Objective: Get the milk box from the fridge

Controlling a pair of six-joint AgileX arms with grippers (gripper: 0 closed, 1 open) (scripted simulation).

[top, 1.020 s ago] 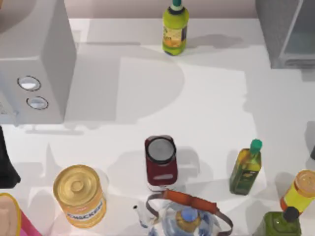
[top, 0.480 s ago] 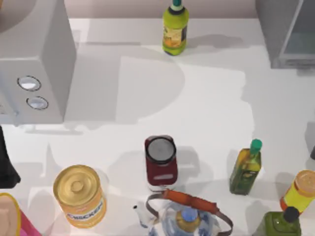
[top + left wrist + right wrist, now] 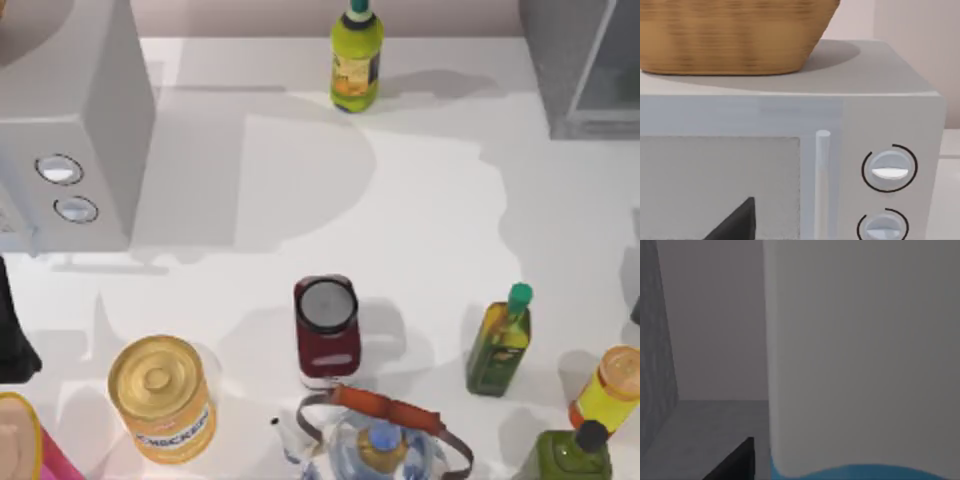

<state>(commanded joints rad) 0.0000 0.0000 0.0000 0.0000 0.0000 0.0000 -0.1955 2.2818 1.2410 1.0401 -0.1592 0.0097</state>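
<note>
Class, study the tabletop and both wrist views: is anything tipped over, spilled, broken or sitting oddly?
Nothing stands out. On the table the bottles, among them the yellow-green bottle, the dark red jar and the yellow can all stand upright, with no spill. The woven basket sits squarely on the grey box with two round dials.

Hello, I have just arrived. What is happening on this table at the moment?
The right arm's wrist camera sits very close to the milk box, a white carton with a blue band, inside the grey fridge at the table's far right corner. The left arm's camera faces the grey box with two dials, a basket on top. Bottles, a can and a kettle stand untouched at the near edge.
</note>
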